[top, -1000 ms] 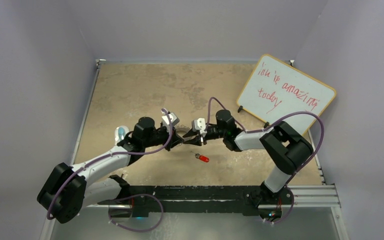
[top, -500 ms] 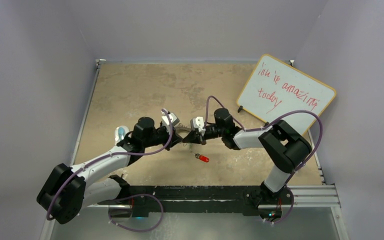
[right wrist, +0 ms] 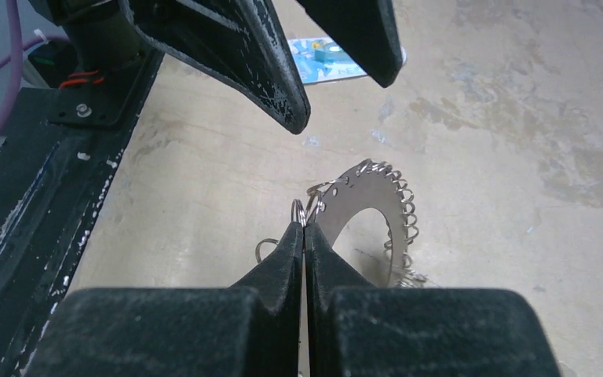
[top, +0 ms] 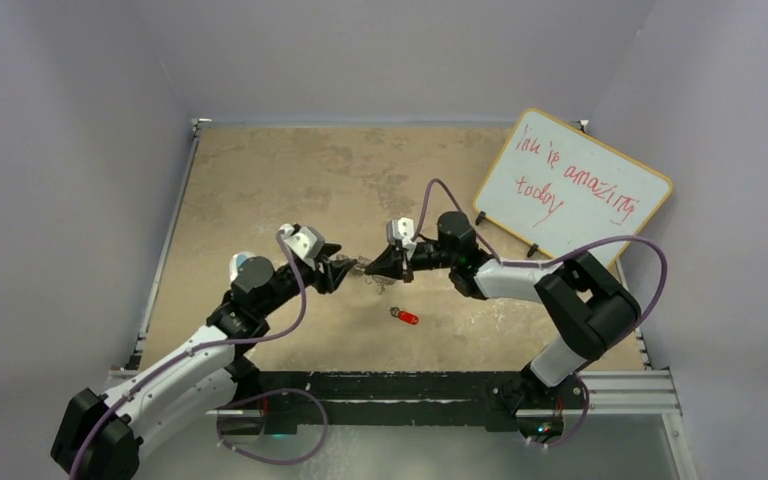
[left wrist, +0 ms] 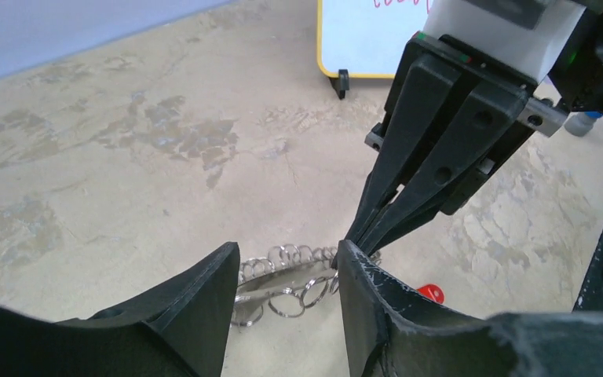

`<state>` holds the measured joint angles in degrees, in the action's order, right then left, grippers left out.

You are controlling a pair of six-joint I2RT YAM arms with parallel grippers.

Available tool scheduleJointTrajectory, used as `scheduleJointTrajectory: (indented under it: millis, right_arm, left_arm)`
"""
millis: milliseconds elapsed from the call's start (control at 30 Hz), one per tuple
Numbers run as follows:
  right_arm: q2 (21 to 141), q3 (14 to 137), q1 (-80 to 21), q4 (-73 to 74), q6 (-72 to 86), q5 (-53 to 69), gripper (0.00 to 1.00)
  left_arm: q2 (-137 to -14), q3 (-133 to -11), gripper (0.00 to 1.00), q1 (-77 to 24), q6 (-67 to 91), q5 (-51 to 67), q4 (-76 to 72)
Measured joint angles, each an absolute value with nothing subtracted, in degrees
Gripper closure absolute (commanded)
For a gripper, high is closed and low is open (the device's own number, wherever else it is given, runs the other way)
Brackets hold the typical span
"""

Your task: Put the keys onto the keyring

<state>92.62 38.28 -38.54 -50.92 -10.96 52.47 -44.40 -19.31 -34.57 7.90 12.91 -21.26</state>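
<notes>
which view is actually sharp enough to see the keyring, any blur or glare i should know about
Right wrist: the keyring is sharp, while the right fingers up close look soft. Left wrist: the left fingers are dark and soft, but the ring's loops beyond them are clear. Top external: the light is even with no glare, but the ring is too small to read.

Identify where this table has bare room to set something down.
Bare: the far half of the table, left of the whiteboard. Crowded: the centre, where left tool, right tool, keyring and red key cluster.
</notes>
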Motion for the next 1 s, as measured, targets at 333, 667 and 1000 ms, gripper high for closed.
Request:
scheduleJointTrajectory:
  millis: [333,667,1000]
  right_arm:
    - [84.71,34.57,-38.46,-48.31,-15.31,51.96,1.0]
    - [80.16,24.97,-38.46,-56.36,-23.05,52.75,1.0]
    - [77.32,21.93,-38.46,-62.43,-28.29,53.71,1.0]
  left_arm:
    - [-41.06,-8.73,0.62,-34.57,10.55,15.2,-33.58]
    - [-41.67,-0.8,0.71,-35.46,9.67,24.67,-49.95]
    - [-41.87,-0.8,0.73,-39.18,1.63,27.79,-53.32]
